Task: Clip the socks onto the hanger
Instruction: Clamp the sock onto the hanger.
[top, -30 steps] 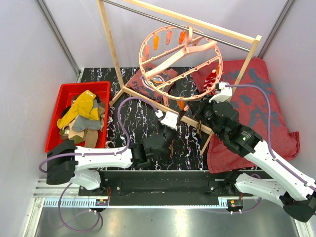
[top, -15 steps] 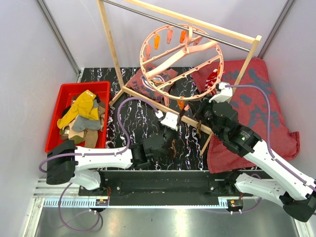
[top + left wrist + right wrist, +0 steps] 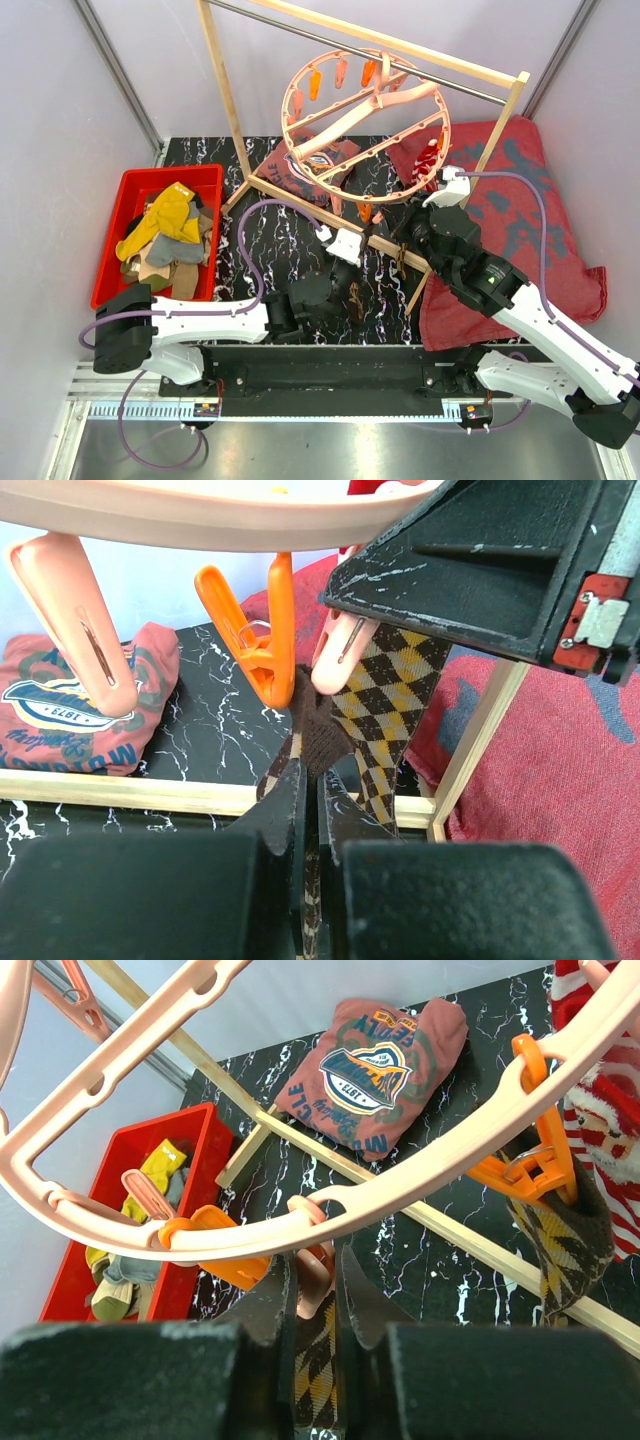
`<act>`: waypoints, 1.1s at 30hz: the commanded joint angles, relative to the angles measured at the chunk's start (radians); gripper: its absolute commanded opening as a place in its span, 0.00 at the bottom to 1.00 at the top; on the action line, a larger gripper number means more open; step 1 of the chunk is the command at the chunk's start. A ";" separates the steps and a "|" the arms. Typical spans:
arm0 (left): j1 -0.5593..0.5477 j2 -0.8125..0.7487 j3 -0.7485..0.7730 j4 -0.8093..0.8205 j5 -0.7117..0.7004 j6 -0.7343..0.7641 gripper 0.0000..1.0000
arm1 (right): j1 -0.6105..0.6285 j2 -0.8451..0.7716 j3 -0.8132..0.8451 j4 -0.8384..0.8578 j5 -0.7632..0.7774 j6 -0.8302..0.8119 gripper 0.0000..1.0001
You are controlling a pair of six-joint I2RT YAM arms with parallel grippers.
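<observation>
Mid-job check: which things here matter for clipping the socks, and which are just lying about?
Job: hanger, clips, argyle socks, striped sock, socks in bin.
Lying about: T-shirt, red cloth.

left wrist: argyle sock [image 3: 388, 705] lower end hidden between left pincer [image 3: 312, 798] fingers | hanger [image 3: 200, 525] ring cut by top edge | right wrist: striped sock [image 3: 600, 1090] cut by right edge | right pincer [image 3: 315, 1285] hold on pink clip [image 3: 313, 1258] unclear

Glossy plastic hanger [image 3: 200, 525], knit argyle sock [image 3: 385, 695], pale wooden rack [image 3: 120, 791] (seemingly unvarnished).
</observation>
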 commanded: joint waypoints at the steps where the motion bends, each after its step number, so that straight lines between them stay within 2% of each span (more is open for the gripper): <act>1: -0.007 -0.002 0.055 0.095 -0.020 0.028 0.00 | 0.006 0.001 0.006 0.035 0.021 0.023 0.00; 20: -0.008 0.050 0.079 0.073 -0.010 0.042 0.00 | 0.007 -0.011 0.031 0.037 0.016 0.017 0.00; 33: -0.010 0.067 0.094 0.135 -0.031 0.106 0.00 | 0.006 -0.002 0.017 0.035 0.012 0.023 0.00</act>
